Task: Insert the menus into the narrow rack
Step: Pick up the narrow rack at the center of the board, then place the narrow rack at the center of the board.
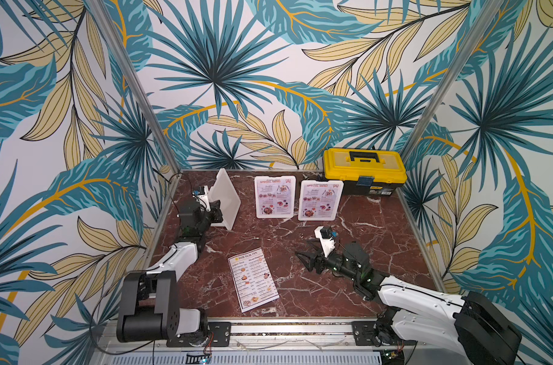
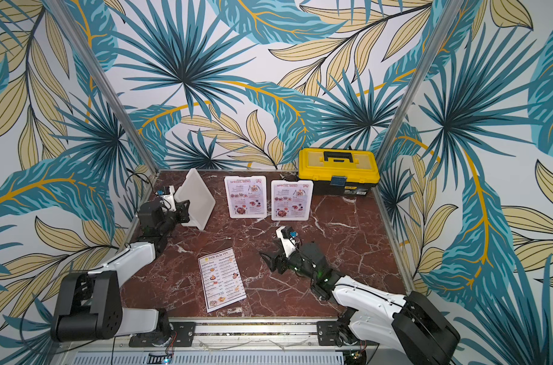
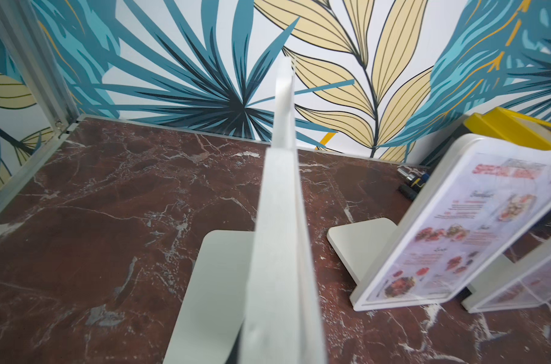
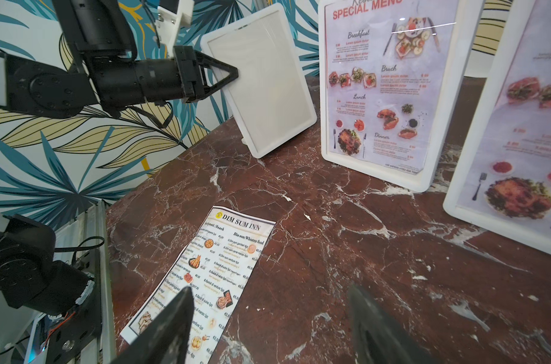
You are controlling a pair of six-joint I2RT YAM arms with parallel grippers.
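Observation:
The white "DIM SUM INN" menu [image 1: 253, 281] [image 2: 221, 279] [image 4: 217, 261] lies flat on the marble near the front. Two "SPECIAL MENU" menus [image 1: 274, 197] [image 1: 320, 199] [image 4: 384, 82] sit inside upright white racks at the back. A third narrow rack [image 1: 224, 197] [image 2: 196, 200] [image 3: 277, 252] [image 4: 261, 82] stands empty at the back left. My left gripper [image 1: 217, 210] [image 2: 186, 211] [image 4: 236, 74] is shut on the empty rack's side edge. My right gripper [image 1: 302, 248] [image 2: 265, 252] [image 4: 269, 291] hangs open over bare marble, just right of the flat menu, holding nothing.
A yellow and black toolbox [image 1: 363, 167] [image 2: 338, 170] stands in the back right corner. A small dark tool [image 3: 412, 184] lies by the back wall behind the racks. Metal rails edge the table [image 1: 379, 252]; leaf-patterned walls close it on three sides.

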